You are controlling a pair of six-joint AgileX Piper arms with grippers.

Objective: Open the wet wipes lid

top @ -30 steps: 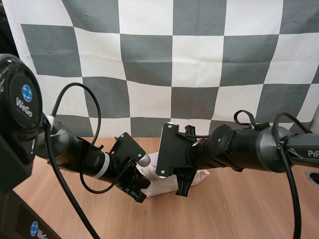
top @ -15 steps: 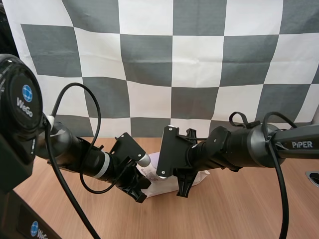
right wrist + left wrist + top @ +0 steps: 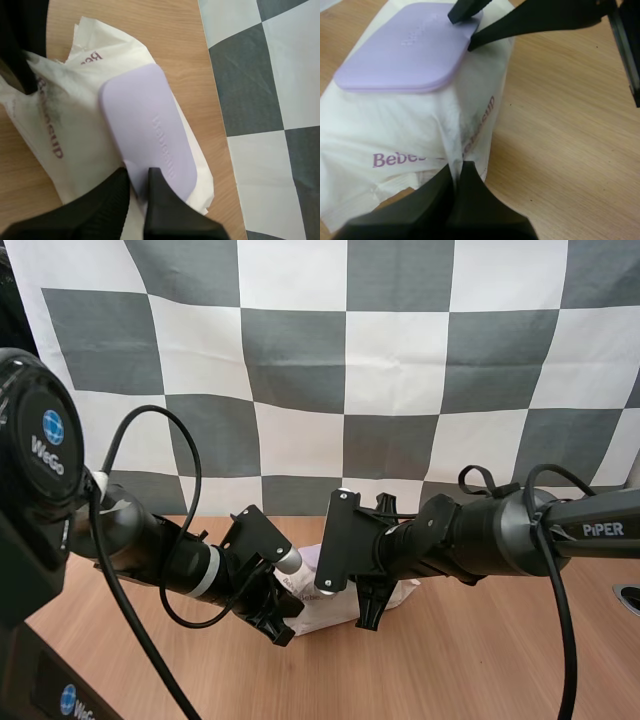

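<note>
Wet wipes pack (image 3: 322, 608) lies flat on the table (image 3: 480, 665), between my two grippers, lilac lid (image 3: 410, 47) facing up.

Left gripper (image 3: 455, 167): clenched on a fold of the pack's white film at its near end; the film puckers up into the fingertips. I read this as the anchor, holding the pack down so it does not lift with the lid.

Right gripper (image 3: 137, 175): set at the lid's far edge. Seen from the left wrist, one finger rests on top of the lid and the other meets the rim from the side, so it looks closed on the lip, placed to lever the lid up. The lid lies flat on the pack with no gap under it, so I judge opening has not begun.

Against a second ago, in the high view: the right arm has rolled and drawn in, so its printed side faces the camera. The right gripper (image 3: 370, 618) sits slightly farther from the left gripper (image 3: 280, 630). Against half a second ago I see almost nothing changed. Left arm and pack match both earlier looks.
</note>
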